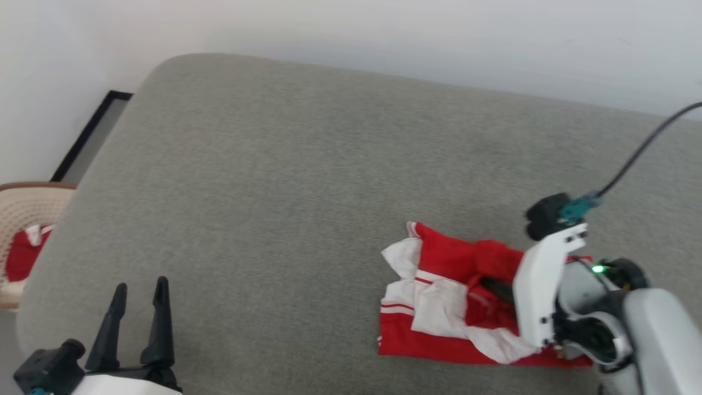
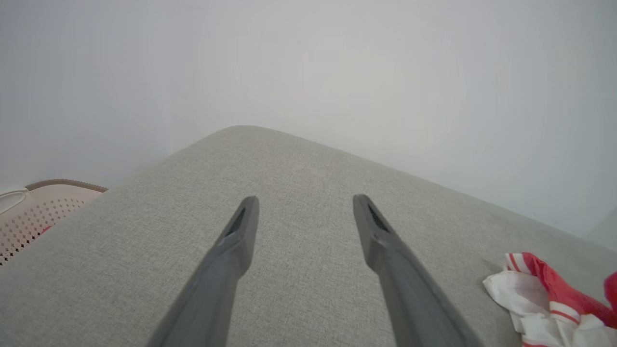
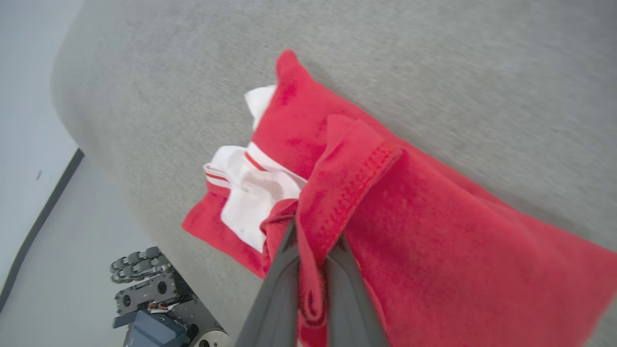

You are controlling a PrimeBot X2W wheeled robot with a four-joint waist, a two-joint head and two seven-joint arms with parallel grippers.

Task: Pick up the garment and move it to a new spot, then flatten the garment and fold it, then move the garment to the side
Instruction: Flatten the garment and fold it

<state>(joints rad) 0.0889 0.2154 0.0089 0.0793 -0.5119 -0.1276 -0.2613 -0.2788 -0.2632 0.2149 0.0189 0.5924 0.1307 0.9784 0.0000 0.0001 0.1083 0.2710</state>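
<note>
The garment (image 1: 439, 263), red with white sleeves and striped seams, lies crumpled on the grey cushion (image 1: 274, 164) at the lower right of the head view. My right gripper (image 1: 488, 282) comes in from the right and is shut on a raised fold of its red cloth. The right wrist view shows that fold of the garment (image 3: 434, 217) pinched between the two dark fingers of the right gripper (image 3: 315, 236). My left gripper (image 1: 141, 285) stands open at the lower left, far from the cloth. In the left wrist view the left gripper (image 2: 304, 200) is empty above bare cushion, with the garment (image 2: 540, 289) at the right edge.
A beige perforated basket (image 1: 27, 208) stands off the cushion's left edge with a red-and-white cloth (image 1: 22, 252) inside. A pale wall runs behind. A dark cable (image 1: 647, 142) arcs off my right wrist. My wheeled base (image 3: 144, 284) shows below the cushion's near edge.
</note>
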